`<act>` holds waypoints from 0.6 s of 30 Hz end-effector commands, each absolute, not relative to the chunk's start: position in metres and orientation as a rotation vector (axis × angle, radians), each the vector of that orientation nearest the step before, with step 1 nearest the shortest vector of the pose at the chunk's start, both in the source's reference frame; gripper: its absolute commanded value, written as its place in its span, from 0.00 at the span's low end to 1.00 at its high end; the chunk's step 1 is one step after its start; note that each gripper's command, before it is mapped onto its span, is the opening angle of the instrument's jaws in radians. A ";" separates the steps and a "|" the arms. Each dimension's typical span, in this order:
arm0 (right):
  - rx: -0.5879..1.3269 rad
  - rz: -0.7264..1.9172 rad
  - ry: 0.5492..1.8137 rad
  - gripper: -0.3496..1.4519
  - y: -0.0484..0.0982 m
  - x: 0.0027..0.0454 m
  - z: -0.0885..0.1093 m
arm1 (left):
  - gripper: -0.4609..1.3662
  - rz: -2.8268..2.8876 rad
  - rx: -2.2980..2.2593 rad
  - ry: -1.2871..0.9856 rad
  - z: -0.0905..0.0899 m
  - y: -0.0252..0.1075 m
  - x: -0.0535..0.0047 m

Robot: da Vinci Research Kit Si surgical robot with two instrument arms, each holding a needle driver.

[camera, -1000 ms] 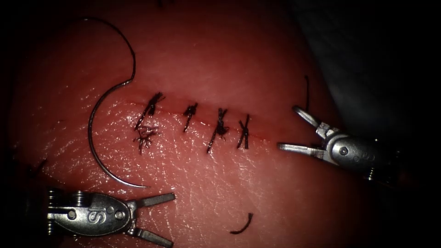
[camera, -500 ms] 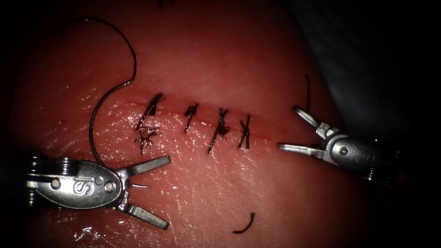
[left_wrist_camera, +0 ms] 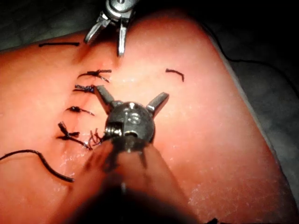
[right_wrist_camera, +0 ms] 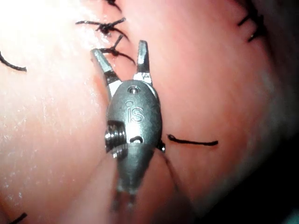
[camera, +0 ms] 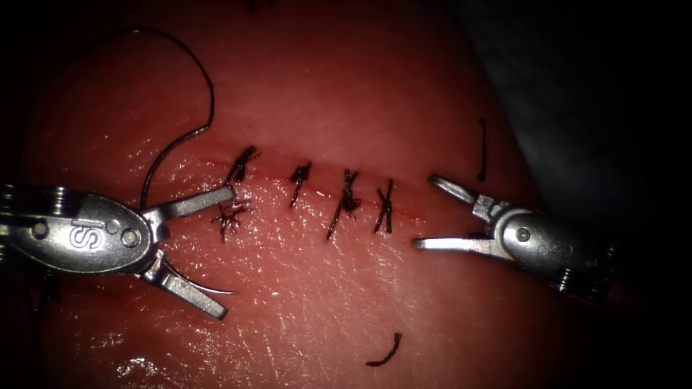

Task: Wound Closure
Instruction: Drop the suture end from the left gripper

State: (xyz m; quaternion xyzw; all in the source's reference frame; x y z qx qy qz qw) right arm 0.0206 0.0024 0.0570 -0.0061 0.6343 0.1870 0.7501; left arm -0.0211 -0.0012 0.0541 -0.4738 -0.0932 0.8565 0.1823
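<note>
The curved needle (camera: pixel 150 171) lies loose on the tissue (camera: pixel 346 94) at the left end of the stitched cut, not in the tissue. Its middle is hidden under my left tool (camera: pixel 223 252), whose open jaws straddle its sharp end and grip nothing. Dark thread (camera: pixel 210 94) runs up and left from the needle's blunt end. Several knotted stitches (camera: pixel 346 202) cross the cut. My right tool (camera: pixel 425 211) is open at the right end of the cut and holds nothing. The left wrist view has the left tool (left_wrist_camera: pixel 133 97) spread beside the stitches (left_wrist_camera: pixel 77 110). The right tool (right_wrist_camera: pixel 120 50) stands open near a stitch (right_wrist_camera: pixel 100 25).
Cut ends of thread lie loose: one below the stitches (camera: pixel 382 353), one above the right tool (camera: pixel 481 148), seen again as a cut thread end (right_wrist_camera: pixel 191 141) beside its body. The tissue's edge drops off dark at the far right (camera: pixel 577 108). The right tool (left_wrist_camera: pixel 110 28) faces the left tool across the stitches.
My left tool has risen from the lower left over the lying needle, jaws still open. My right tool has shifted slightly left toward the last stitch. The needle has not moved.
</note>
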 end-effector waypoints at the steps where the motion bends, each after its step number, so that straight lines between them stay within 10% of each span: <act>1: 0.007 0.396 1.395 0.92 0.002 0.0207 0.057 | 0.78 2.417 -1.341 -0.251 0.054 -0.001 -0.0210; 18: 0.079 0.313 1.417 0.89 0.004 0.0197 0.052 | 0.76 2.452 -1.377 -0.214 0.054 0.001 -0.0201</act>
